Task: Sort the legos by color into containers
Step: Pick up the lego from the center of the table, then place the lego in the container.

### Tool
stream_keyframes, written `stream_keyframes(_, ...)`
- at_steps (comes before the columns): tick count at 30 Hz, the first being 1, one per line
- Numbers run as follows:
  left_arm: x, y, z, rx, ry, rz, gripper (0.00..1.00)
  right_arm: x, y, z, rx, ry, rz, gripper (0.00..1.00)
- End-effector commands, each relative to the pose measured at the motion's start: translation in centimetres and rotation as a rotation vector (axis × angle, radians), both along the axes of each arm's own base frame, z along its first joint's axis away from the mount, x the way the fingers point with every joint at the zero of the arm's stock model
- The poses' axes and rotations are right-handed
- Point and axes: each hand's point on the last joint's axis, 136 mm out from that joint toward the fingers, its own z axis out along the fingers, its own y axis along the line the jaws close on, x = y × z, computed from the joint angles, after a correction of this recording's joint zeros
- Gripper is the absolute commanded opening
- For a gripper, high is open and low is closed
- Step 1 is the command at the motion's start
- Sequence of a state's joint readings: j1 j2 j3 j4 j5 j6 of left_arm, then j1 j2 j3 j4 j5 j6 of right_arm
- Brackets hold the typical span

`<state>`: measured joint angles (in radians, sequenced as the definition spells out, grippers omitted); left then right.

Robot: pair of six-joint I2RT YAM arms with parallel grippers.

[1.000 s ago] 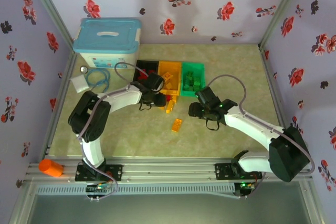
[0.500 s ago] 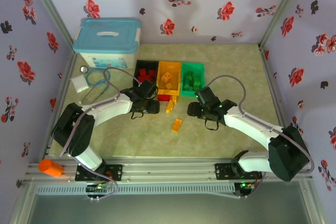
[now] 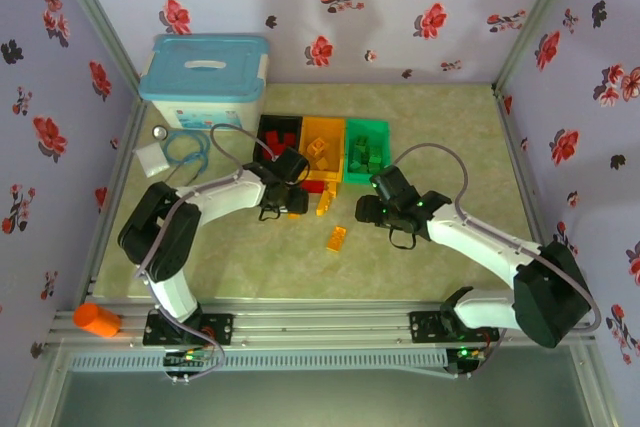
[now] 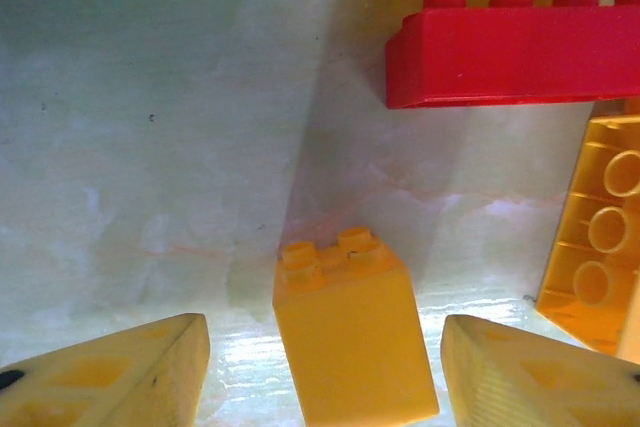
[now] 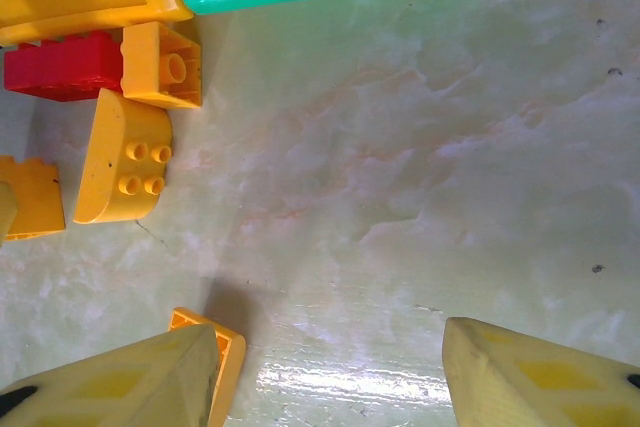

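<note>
Legos (image 3: 323,204) lie loose on the table (image 3: 450,127) in front of three bins. Nearest the arm bases, a lone orange brick (image 3: 337,238) sits apart from the others. Just beyond it both grippers hang low over the table.

The left gripper (image 4: 322,347) is open, with a yellow brick (image 4: 350,337) between its jaws, touching neither one. Past that brick, a long red brick (image 4: 510,52) lies just beside the front of the orange bin. Next to it, a tipped orange brick (image 4: 600,237) shows its hollow underside.

The right gripper (image 5: 330,332) is also open, with bare table between its jaws and a flat orange brick (image 5: 225,357) just beside one finger. Farther on lie a rounded yellow brick (image 5: 125,162) and a small orange block (image 5: 160,65), near the bin fronts.

Behind these the bins stand side by side, touching. The black bin (image 3: 280,117) holds red bricks, the orange bin (image 3: 323,119) holds orange ones, and the green bin (image 3: 367,122) holds green ones.

Farthest back, at the left, are a coiled blue cable (image 3: 187,147) and a white box with a blue lid (image 3: 205,72).
</note>
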<state>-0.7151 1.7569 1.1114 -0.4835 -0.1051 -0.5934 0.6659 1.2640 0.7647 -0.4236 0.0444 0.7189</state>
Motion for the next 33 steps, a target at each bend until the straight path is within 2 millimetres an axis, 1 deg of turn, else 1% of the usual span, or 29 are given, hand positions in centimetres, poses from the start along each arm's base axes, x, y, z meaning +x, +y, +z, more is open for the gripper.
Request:
stream_keyframes(1,0.2,0.2,-0.5,0.026,0.016,0.012,0.59,-0.2,-0.1,0.1,0.004,-0.002,-0.018,0.61)
stream_keyframes(4,0.2,0.1,-0.7,0.032,0.021,0.009,0.50,-0.2,-0.1,0.0,0.002,-0.001,-0.016,0.61)
stream_keyframes(8,0.4,-0.2,0.4,0.023,-0.006,-0.004,0.39,-0.3,-0.2,-0.3,0.000,0.003,-0.018,0.61)
stream_keyframes(11,0.8,-0.4,1.5,0.020,-0.027,-0.010,0.35,-0.4,-0.3,-0.6,0.003,0.007,-0.020,0.60)
stream_keyframes(15,1.9,-1.2,3.7,-0.004,-0.074,-0.019,0.35,-0.6,-0.3,-0.7,0.009,0.009,-0.025,0.60)
stream_keyframes(19,3.8,-2.5,6.3,-0.039,-0.135,-0.025,0.34,-0.7,-0.3,-0.8,0.017,0.011,-0.029,0.60)
stream_keyframes(24,6.9,-4.3,8.6,-0.053,-0.181,-0.049,0.34,-1.1,-0.2,-0.8,0.023,0.012,-0.023,0.60)
stream_keyframes(29,10.0,-5.5,9.4,-0.039,-0.196,-0.061,0.34,-1.9,-0.7,-1.3,0.026,0.019,-0.033,0.60)
stream_keyframes(33,11.8,-6.1,9.2,-0.038,-0.207,-0.062,0.34,-2.5,-1.1,-1.3,0.035,0.014,-0.043,0.60)
